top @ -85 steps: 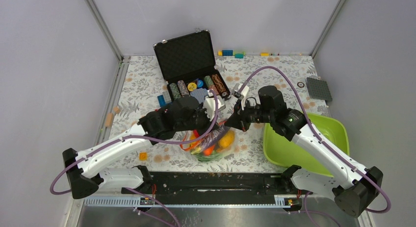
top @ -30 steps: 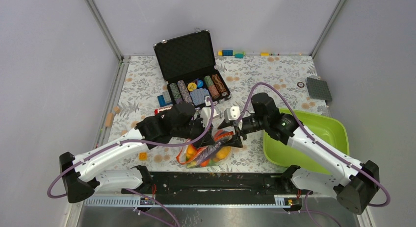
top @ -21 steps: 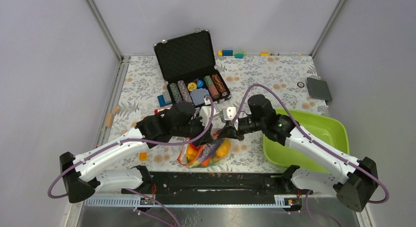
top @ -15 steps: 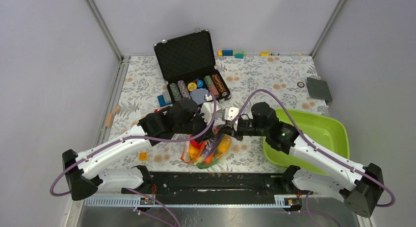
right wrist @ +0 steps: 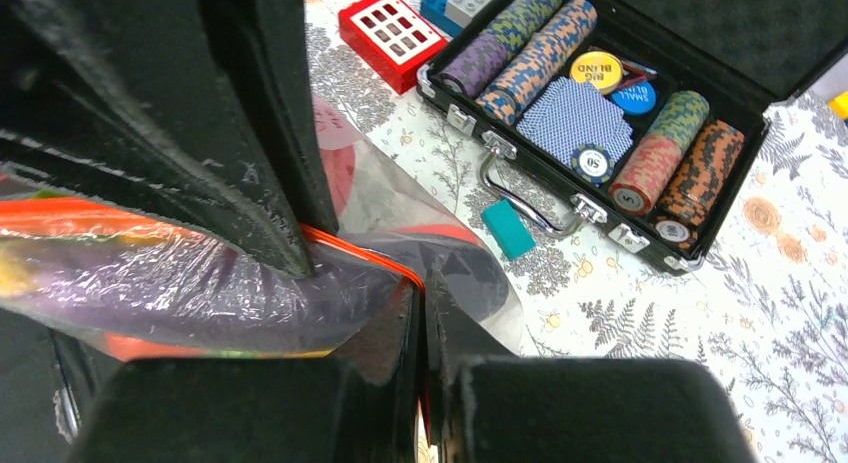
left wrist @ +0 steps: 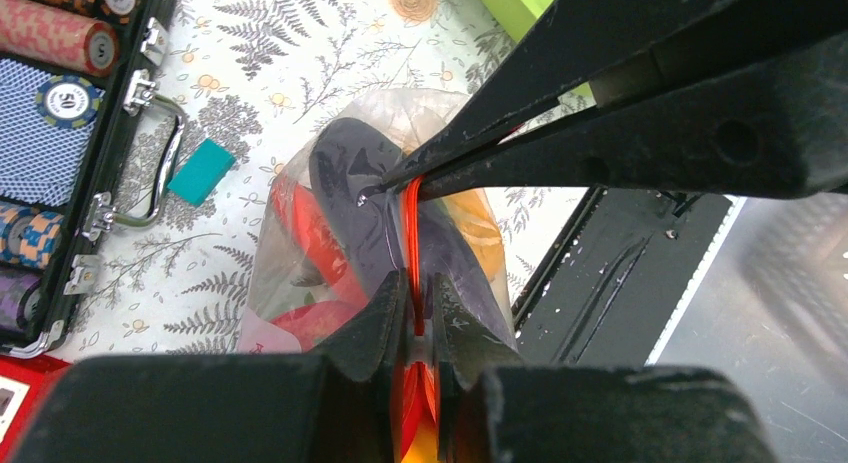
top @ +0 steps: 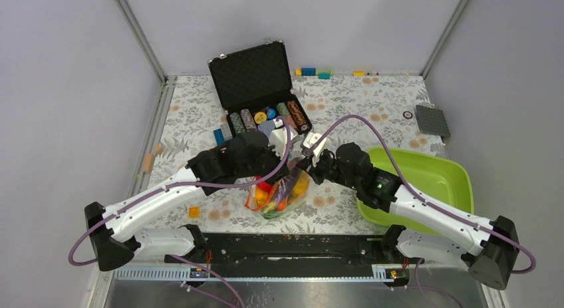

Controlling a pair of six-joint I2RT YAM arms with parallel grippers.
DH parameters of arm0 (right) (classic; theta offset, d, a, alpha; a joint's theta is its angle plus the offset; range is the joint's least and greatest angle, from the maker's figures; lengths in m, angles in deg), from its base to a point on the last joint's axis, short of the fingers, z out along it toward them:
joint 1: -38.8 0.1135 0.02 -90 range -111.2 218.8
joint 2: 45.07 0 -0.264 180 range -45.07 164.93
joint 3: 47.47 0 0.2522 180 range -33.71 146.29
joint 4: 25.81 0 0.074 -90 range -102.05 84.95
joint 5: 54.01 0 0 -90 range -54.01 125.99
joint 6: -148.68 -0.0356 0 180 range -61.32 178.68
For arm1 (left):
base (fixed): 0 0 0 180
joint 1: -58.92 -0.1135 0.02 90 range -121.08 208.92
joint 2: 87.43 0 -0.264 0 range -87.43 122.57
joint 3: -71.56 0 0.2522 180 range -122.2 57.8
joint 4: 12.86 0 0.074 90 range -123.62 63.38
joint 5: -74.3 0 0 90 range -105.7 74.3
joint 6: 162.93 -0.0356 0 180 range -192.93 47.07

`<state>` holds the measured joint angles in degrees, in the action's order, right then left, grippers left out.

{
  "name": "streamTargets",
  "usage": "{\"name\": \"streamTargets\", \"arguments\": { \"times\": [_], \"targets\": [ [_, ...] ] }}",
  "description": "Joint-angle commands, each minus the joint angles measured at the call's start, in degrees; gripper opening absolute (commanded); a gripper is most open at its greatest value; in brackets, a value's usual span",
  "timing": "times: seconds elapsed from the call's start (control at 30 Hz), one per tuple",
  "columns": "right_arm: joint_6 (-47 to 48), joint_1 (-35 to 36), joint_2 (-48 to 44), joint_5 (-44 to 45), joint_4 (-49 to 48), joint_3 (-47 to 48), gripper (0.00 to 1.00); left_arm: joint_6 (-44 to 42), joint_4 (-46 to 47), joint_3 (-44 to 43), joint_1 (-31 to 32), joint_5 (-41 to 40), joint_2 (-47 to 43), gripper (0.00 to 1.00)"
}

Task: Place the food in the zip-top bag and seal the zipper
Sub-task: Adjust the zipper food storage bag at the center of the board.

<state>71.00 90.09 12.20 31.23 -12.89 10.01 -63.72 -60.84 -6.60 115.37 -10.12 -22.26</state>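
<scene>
The clear zip-top bag (top: 278, 196) hangs upright between the two arms, near the table's front edge. Toy food (top: 284, 193) fills it: a purple eggplant (left wrist: 345, 198), red pieces (left wrist: 300, 223) and an orange one (left wrist: 482, 228). The orange-red zipper (left wrist: 412, 238) runs taut along its top. My left gripper (left wrist: 418, 308) is shut on the zipper at one end. My right gripper (right wrist: 422, 318) is shut on it a short way along, with its fingertips (left wrist: 400, 183) coming in from the upper right in the left wrist view. In the top view the left gripper (top: 284, 169) and right gripper (top: 302, 169) nearly touch.
An open black case of poker chips (top: 263, 95) stands behind the bag, with a teal brick (left wrist: 200, 171) and a red block (right wrist: 392, 25) beside it. The lime-green tray (top: 432, 188) lies to the right. A grey plate (top: 432, 120) and bricks (top: 316, 72) are farther back.
My right gripper, open a second ago, has shut on the zipper beside the left one. Both arms have raised the bag's mouth, and the bag now hangs upright.
</scene>
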Motion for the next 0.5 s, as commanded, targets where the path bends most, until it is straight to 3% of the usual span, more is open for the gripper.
{"name": "streamTargets", "arguments": {
  "times": [0.0,0.27,0.47],
  "targets": [
    [1.73,-7.47,1.43,39.59,7.27,-0.53,0.0,2.51,-29.33,-1.39,1.03,3.99,-3.05,0.0],
    [-0.44,-14.02,0.31,34.09,7.5,-1.68,0.0,2.12,-33.65,-0.54,1.03,6.04,-1.26,0.0],
    [0.41,-14.08,-0.71,16.93,4.63,-2.28,0.0,1.8,-22.1,-0.6,0.95,10.63,-1.57,0.0]
  ]
}}
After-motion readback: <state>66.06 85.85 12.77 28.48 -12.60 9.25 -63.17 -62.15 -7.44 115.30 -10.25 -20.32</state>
